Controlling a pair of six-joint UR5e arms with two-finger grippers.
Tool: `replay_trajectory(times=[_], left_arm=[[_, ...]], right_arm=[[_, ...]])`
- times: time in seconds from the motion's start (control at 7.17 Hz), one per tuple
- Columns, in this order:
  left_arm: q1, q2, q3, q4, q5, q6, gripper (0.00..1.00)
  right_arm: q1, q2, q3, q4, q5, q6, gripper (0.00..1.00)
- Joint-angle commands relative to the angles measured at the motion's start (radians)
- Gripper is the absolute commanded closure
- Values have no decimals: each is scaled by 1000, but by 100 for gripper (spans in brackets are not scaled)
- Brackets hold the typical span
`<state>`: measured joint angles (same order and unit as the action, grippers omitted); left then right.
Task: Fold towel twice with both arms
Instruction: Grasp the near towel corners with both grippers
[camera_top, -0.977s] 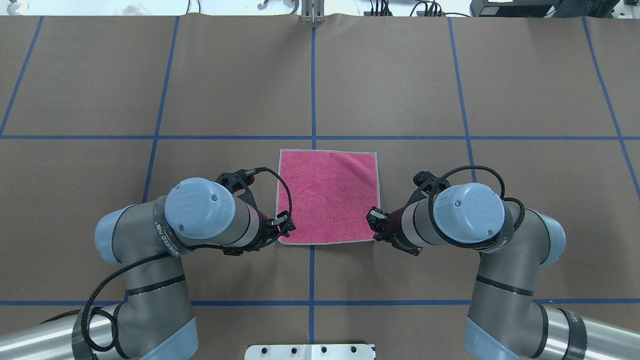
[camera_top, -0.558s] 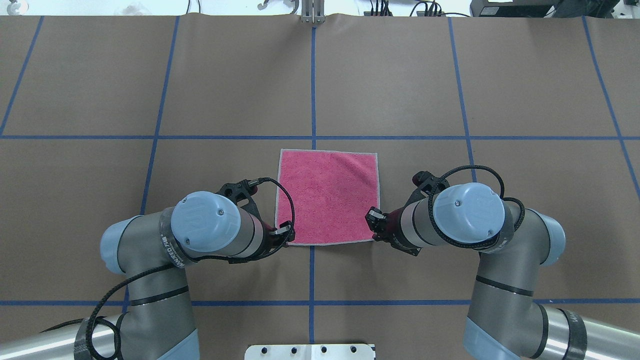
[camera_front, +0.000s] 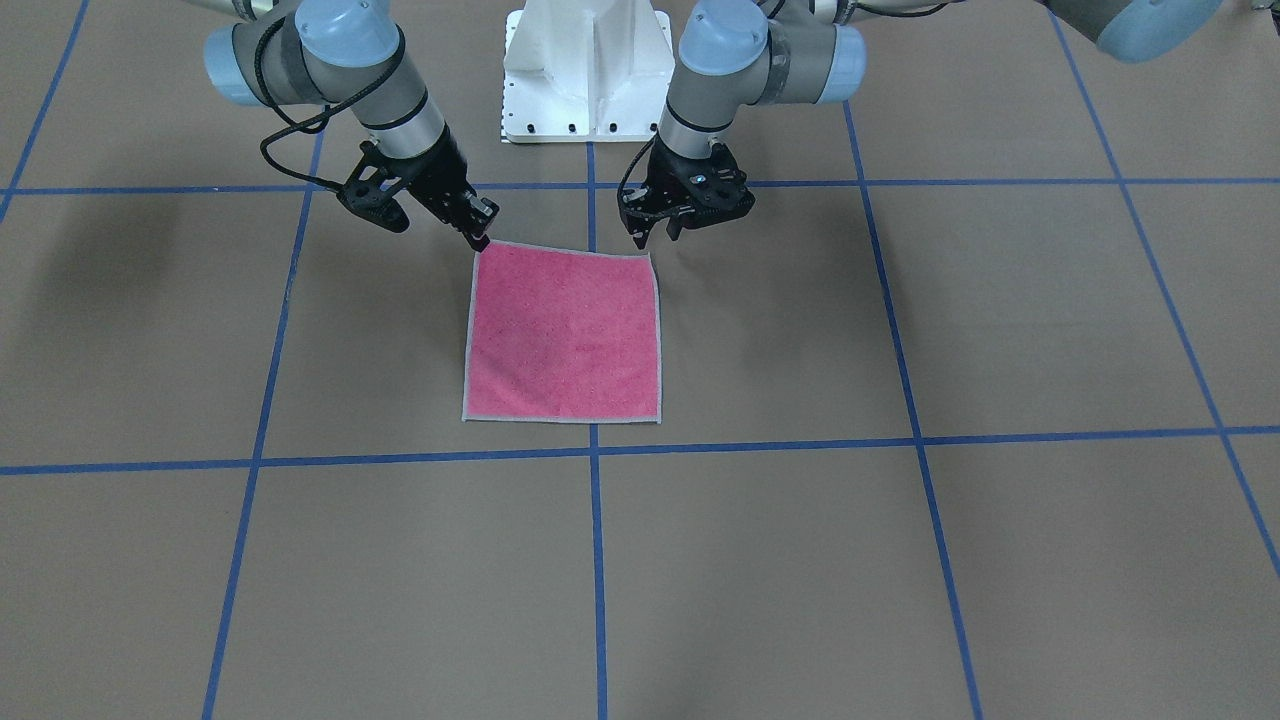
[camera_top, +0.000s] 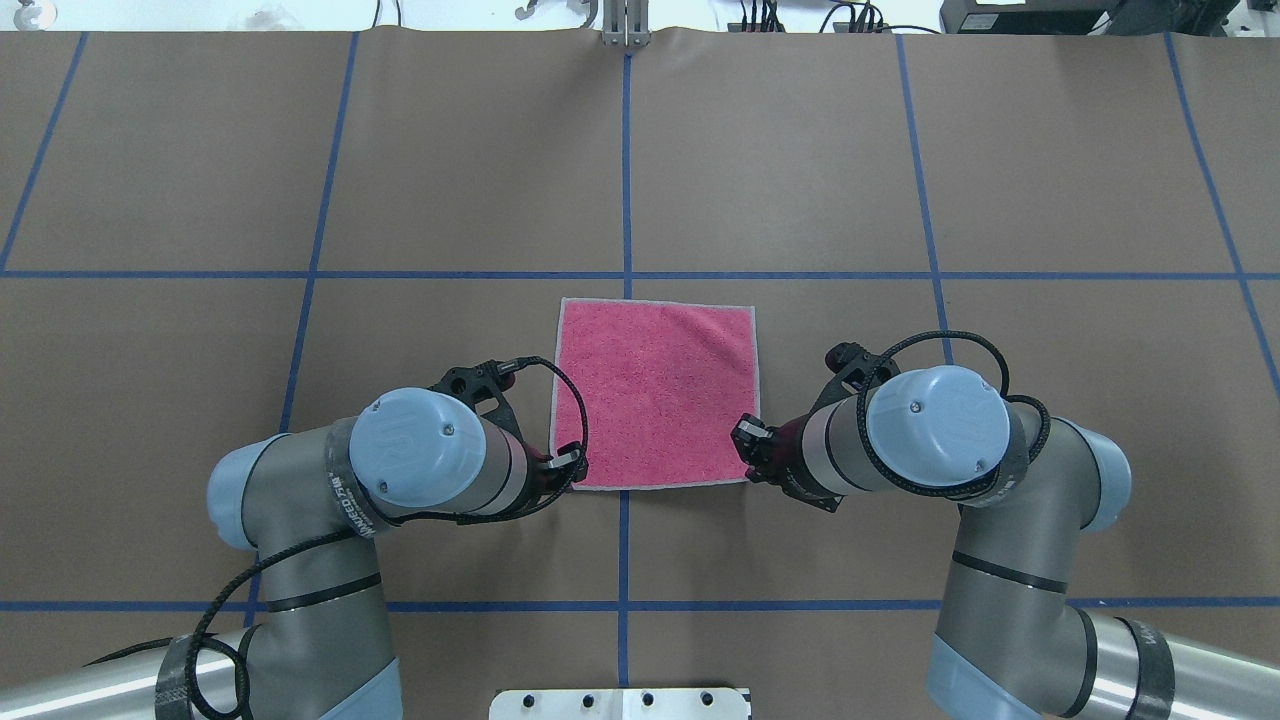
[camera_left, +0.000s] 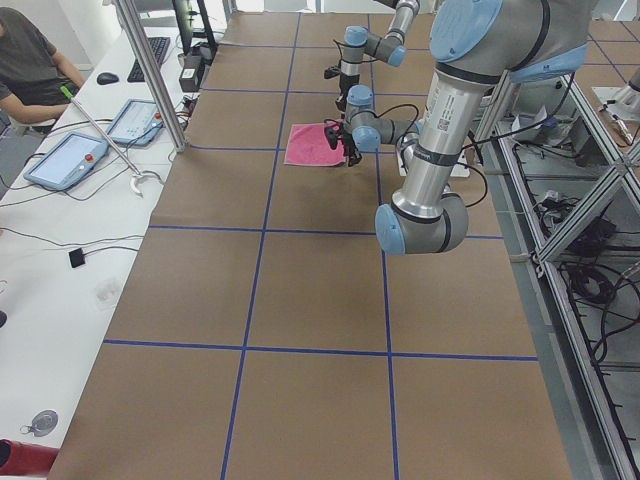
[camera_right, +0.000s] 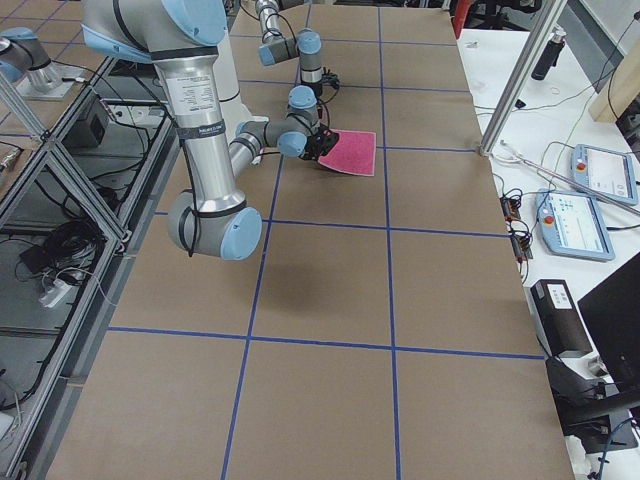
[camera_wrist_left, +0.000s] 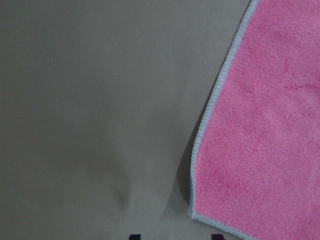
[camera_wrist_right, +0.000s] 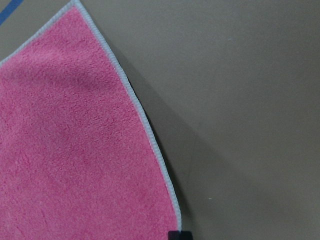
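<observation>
The towel (camera_front: 565, 335) lies flat, pink side up, with a light grey edge, near the table's middle (camera_top: 655, 390). My right gripper (camera_front: 480, 238) is at the towel's near right corner (camera_top: 745, 440). In the right wrist view its tips (camera_wrist_right: 179, 235) are pinched together on the towel's (camera_wrist_right: 75, 150) edge, which is lifted slightly over a shadow. My left gripper (camera_front: 655, 238) is open over the near left corner (camera_top: 572, 468). In the left wrist view its two fingertips (camera_wrist_left: 175, 236) straddle the towel's (camera_wrist_left: 260, 150) corner.
The brown table cover carries a grid of blue tape lines (camera_top: 625, 180). The white pedestal base (camera_front: 585, 70) stands just behind the grippers. A side table with tablets (camera_left: 70, 160) and a seated person (camera_left: 30, 60) runs along the far edge.
My left arm has moved a little toward the robot and to the right, bringing its gripper down to the towel's near left corner. The right arm and the towel have not moved.
</observation>
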<state>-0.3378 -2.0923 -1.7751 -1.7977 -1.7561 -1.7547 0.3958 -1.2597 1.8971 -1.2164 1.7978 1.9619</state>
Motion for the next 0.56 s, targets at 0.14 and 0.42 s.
replay_trajectory(times=[0.14,0.42], left_arm=[[5,-2,16,-3,6,1,50],[5,-2,19,-5,7,3,54]], right_arm=[[0,-1,0,0,0,0,100],[0,0,0,0,0,0,100]])
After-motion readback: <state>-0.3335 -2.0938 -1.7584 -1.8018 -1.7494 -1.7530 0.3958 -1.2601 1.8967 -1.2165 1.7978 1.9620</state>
